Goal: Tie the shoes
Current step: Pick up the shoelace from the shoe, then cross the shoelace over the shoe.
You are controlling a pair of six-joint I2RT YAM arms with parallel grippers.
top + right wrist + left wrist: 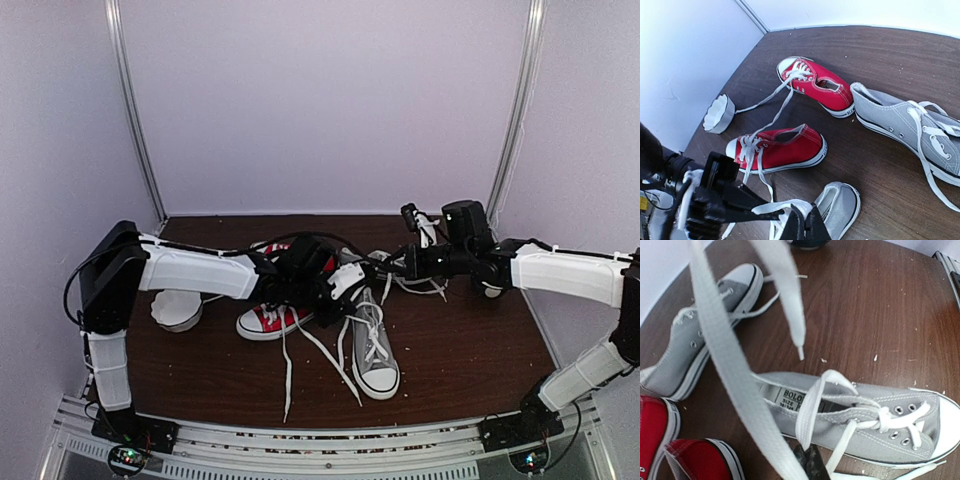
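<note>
One grey shoe (375, 352) lies mid-table with its white toe toward the near edge. In the left wrist view this grey shoe (865, 415) fills the foreground, its white laces crossed in a first knot (883, 418). My left gripper (810, 459) is shut on a raised loop of its lace (810, 405). My right gripper (802, 226) is shut on another part of the same white lace (785, 206), just above the shoe's heel (842, 205). The two grippers' tips are about a hand's width apart. The second grey shoe (905, 127) lies apart, its laces loose.
Two red sneakers (817, 85) (782, 149) with loose white laces lie left of the grey pair. A white fluted cup (177, 308) stands by the left arm. A lace strand (730, 365) hangs close across the left wrist camera. White walls enclose the brown table (470, 350).
</note>
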